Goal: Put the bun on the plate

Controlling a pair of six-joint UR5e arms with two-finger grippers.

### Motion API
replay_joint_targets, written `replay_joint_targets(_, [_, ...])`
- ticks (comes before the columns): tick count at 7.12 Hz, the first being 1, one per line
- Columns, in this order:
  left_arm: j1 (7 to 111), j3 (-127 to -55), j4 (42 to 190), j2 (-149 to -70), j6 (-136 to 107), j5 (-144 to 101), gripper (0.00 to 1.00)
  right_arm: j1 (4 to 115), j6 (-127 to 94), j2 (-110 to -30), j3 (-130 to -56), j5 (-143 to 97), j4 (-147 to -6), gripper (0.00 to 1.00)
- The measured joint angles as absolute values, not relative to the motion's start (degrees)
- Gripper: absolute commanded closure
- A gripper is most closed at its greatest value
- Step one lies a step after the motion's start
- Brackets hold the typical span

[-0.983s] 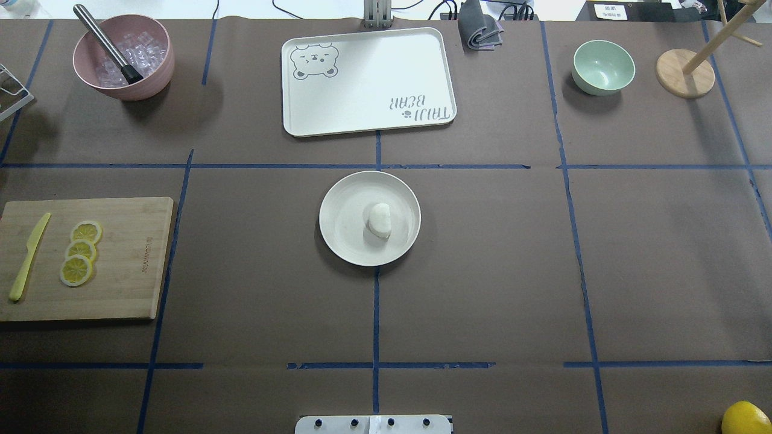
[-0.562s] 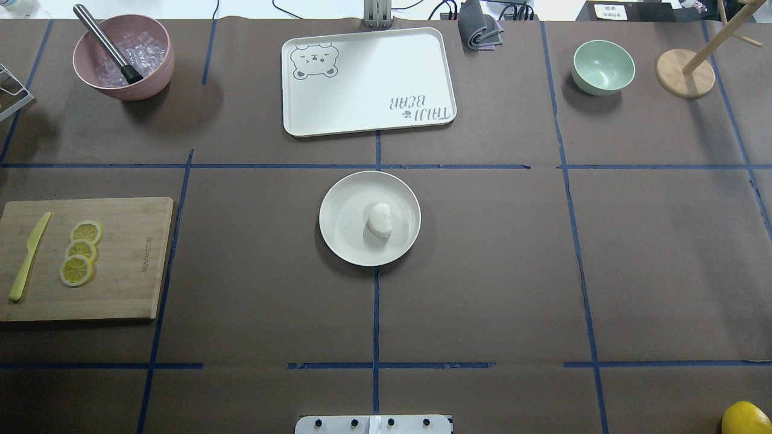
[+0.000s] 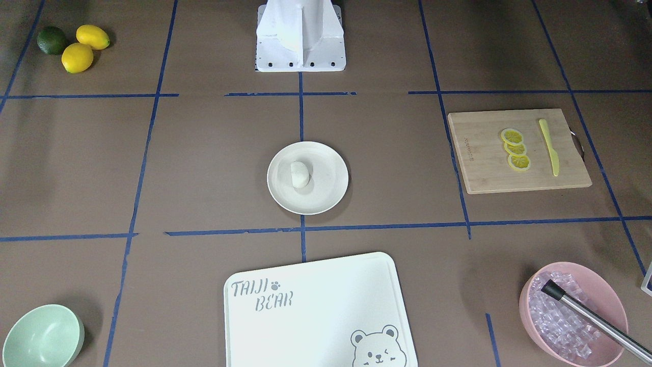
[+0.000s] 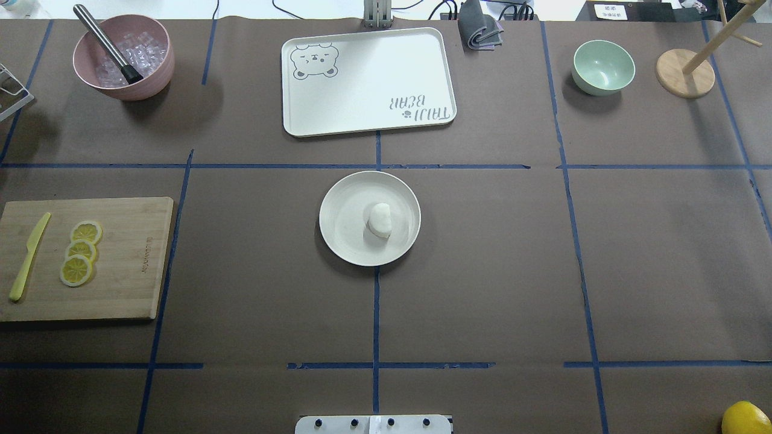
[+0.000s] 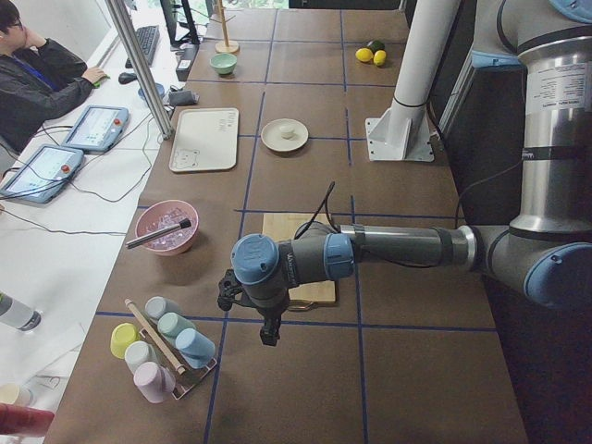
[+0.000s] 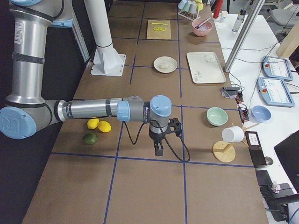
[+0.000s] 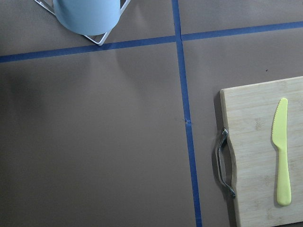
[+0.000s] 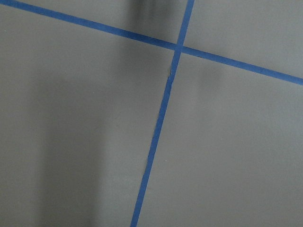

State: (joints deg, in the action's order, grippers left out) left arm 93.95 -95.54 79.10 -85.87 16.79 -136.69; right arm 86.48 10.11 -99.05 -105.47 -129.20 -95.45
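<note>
Clearly see bun (image 4: 380, 220) resting on plate (image 4: 344, 205), slightly 3 o'clock of centre overhead; cannot tell left gripper (image 5: 269, 337) or right gripper (image 6: 159, 151) gap.

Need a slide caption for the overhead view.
Bun sits on the central plate; tray, pink bowl, green bowl and cutting board lie around it; no arms in view.

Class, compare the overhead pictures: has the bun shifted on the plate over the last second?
No. The bun lies where it did on the plate, still directly above the blue tape line that runs out from under the plate's near rim.
</note>
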Motion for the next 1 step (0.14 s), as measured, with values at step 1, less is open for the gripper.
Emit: replay_joint_targets(1, [93.96,-95.54,79.1,-85.88,16.79,-136.71,0.0,86.48,10.11,-99.05,-105.47,-129.2,-95.45,0.0])
